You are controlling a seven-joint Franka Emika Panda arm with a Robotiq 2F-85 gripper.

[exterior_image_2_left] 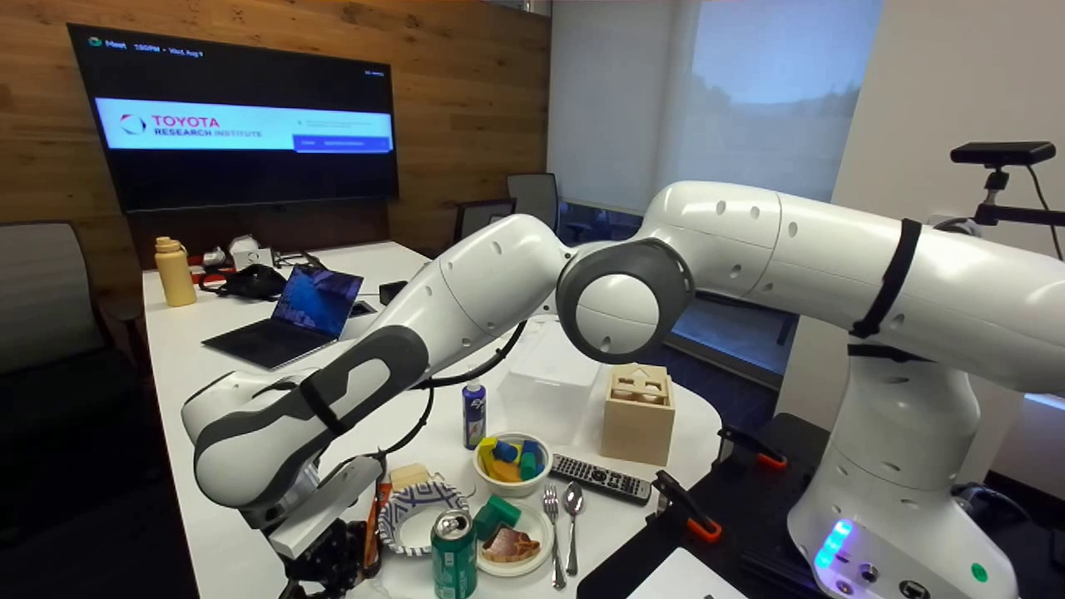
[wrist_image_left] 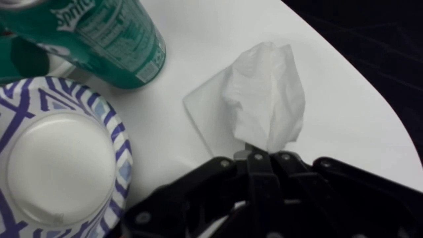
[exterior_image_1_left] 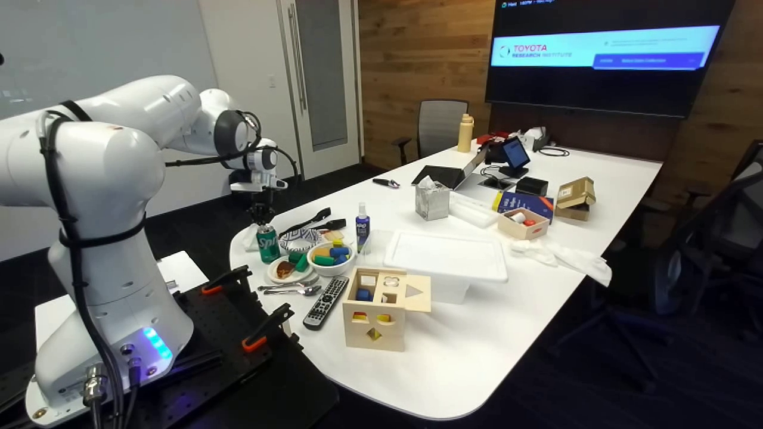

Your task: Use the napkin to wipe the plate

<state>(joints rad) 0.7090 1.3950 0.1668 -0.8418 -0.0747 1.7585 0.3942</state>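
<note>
The napkin [wrist_image_left: 264,96] is white and crumpled. In the wrist view my gripper [wrist_image_left: 269,153] is shut on it, and the napkin bunches up from the fingertips, with a flatter part spread over the table. The napkin shows partly behind the can in an exterior view [exterior_image_1_left: 251,239]. The whitish round plate [exterior_image_1_left: 301,276] carries a brown toy food piece and green blocks; it also shows in an exterior view [exterior_image_2_left: 543,532]. The gripper [exterior_image_1_left: 261,208] is low over the table, past the can from the plate. In the wrist view the can mostly hides the plate.
A green Sprite can [exterior_image_2_left: 453,557] stands between gripper and plate. A blue-patterned bowl [wrist_image_left: 62,168] is beside them. A white bowl of colored blocks [exterior_image_1_left: 331,268], a fork [exterior_image_2_left: 553,541], a spoon [exterior_image_2_left: 572,532], a remote [exterior_image_1_left: 326,302] and a spray bottle [exterior_image_1_left: 362,226] are close by.
</note>
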